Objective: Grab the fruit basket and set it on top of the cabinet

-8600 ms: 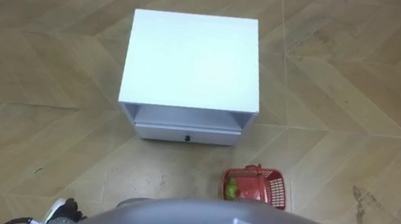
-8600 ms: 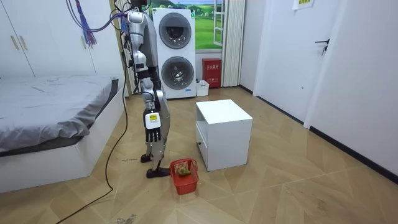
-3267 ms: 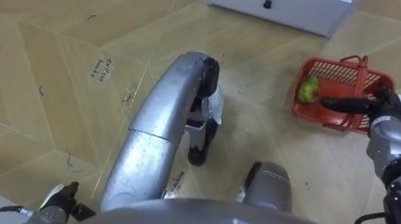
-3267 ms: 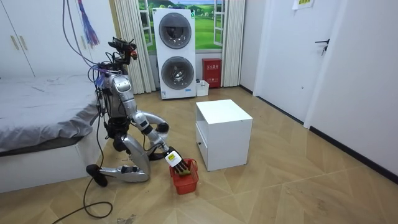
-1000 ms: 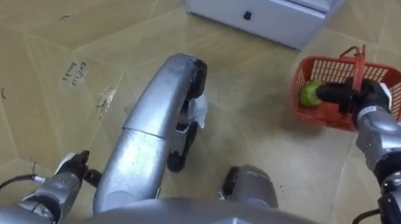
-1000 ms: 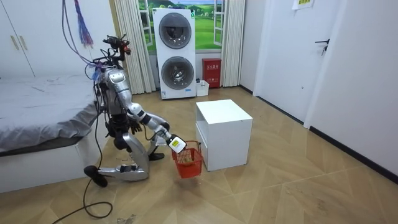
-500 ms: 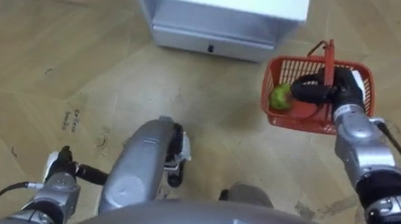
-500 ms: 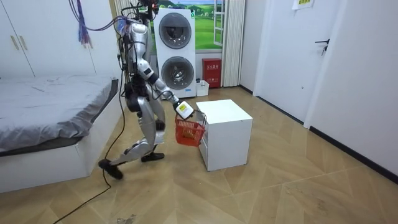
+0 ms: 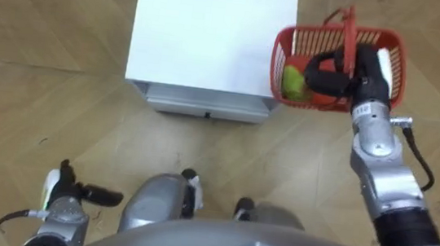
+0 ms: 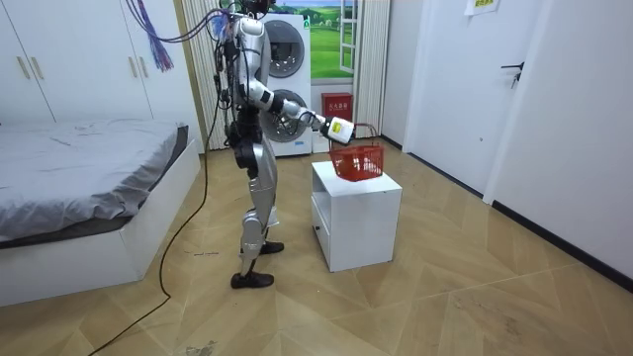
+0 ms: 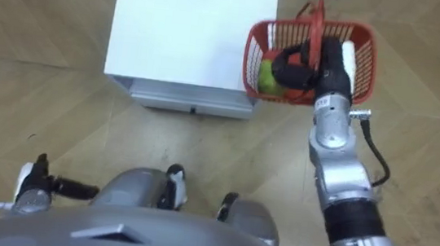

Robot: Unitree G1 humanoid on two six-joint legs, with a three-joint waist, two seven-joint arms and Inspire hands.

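The robot now stands upright on the wooden floor (image 10: 445, 297) between the bed (image 10: 89, 188) and the white cabinet (image 10: 356, 213). A few seconds back it knelt low beside the cabinet, and half a second ago it was only partway up. The fruit basket (image 9: 315, 40), which earlier sat on the floor by the cabinet's front corner, is off the ground. It hangs from the right hand (image 9: 357, 80) at the end of the outstretched right arm, level with the cabinet top. In the eye views it overlaps the cabinet's right edge, while in the room view it is over the top. Whether its base touches that surface cannot be told. The right hand's fingers are wrapped round the red handle (image 9: 345, 38), as they were a second ago. A green fruit (image 9: 292, 81) lies inside against the wall nearest the cabinet. Half a second ago the basket hung lower, to the right of the drawer (image 9: 205, 105). The left hand (image 9: 65, 193) shows low at the robot's left side, well apart from the basket, with its fingers loosely extended and holding nothing, much as before.
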